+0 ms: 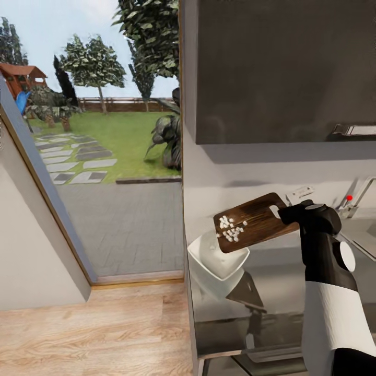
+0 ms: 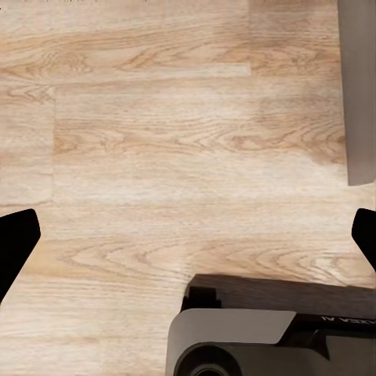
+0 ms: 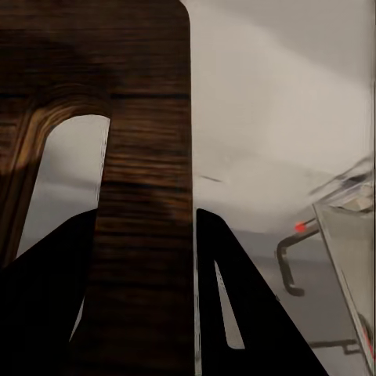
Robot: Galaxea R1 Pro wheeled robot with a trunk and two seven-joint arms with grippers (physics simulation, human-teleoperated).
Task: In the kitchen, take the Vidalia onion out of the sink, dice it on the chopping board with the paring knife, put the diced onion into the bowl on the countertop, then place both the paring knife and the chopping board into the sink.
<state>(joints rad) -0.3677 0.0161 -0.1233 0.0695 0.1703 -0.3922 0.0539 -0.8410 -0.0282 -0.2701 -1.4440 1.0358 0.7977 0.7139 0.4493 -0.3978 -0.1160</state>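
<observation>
Many white onion dice (image 1: 231,228), grainy wooden chopping board (image 1: 256,221), square glossy bowl (image 1: 216,258)

A dark wall cabinet (image 1: 282,68) hangs above. Light wooden floor (image 1: 94,334) runs to an open doorway. Beyond lie grass (image 1: 125,136) and trees (image 1: 94,65).

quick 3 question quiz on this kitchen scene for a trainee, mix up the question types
1. True or false: the brown wooden chopping board lies flat on the glossy grey steel countertop.
2. Multiple choice: the white diced onion pieces sit A) in the white square-rimmed bowl, B) on the board's lower end above the bowl, C) on the wooden floor.
3. Short answer: which gripper holds the board, and by which end?

Key
1. False: it is held up, tilted down toward the bowl.
2. B
3. The right gripper, with its jaws shut on the slot-handle end; the left gripper is open over the floor.
</observation>
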